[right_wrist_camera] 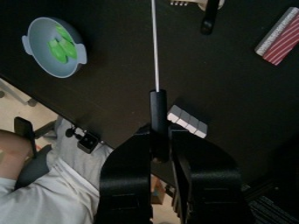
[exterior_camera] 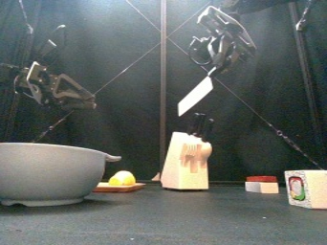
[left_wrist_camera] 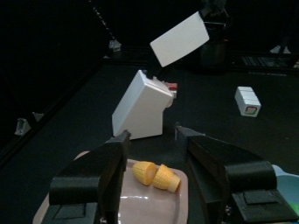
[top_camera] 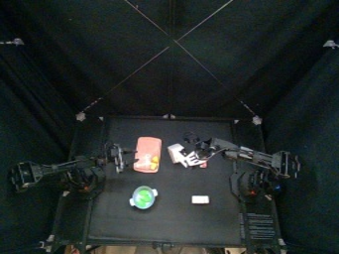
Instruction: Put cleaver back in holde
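Nearest the front edge: one grey bowl (exterior_camera: 52,172), one small white block (exterior_camera: 304,188). Behind, one knife holder (exterior_camera: 186,161). Above it, right gripper (exterior_camera: 215,59) clamps one cleaver (exterior_camera: 196,94), blade tilted down. Left gripper (left_wrist_camera: 158,175) wide, empty, above the salmon board (left_wrist_camera: 122,203). Only right wrist view shows a person (right_wrist_camera: 30,188).

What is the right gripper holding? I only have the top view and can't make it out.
Observer: The cleaver. The right gripper is shut on its dark handle, with the whitish blade hanging down.
Operator: Is it in the holder?
Observer: No. The front view shows the blade tilted in the air above the holder, not touching it.
Operator: And the left gripper?
Observer: The left gripper is open and empty, above the left edge of the board.
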Robot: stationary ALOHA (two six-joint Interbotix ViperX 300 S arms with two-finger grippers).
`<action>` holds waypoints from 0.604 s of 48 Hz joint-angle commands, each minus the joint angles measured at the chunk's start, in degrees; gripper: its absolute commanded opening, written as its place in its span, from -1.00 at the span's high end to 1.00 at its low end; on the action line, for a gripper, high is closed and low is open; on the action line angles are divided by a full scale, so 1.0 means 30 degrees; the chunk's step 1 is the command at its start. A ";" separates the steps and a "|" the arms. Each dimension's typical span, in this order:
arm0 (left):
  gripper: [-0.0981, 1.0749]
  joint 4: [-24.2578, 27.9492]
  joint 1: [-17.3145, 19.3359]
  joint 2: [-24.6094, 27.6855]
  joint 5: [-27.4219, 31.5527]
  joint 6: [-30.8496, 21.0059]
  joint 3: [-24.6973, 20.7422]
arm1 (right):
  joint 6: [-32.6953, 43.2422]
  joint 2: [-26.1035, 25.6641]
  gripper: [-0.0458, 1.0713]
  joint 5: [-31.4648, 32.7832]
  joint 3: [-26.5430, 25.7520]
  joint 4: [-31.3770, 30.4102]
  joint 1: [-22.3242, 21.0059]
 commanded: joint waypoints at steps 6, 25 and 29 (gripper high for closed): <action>-0.58 -0.0029 -0.0029 0.0000 0.0264 0.0029 -0.0234 | -0.0234 0.0352 0.14 0.0059 -0.0264 0.0176 -0.0146; -0.58 0.0000 0.0000 0.0029 0.0615 0.0029 -0.0176 | -0.0996 0.1553 0.14 0.0410 -0.0381 0.0176 -0.0117; -0.58 0.0000 0.0029 0.0000 0.0586 0.0029 -0.0146 | -0.1055 0.1699 0.14 0.0439 -0.0381 0.0176 -0.0146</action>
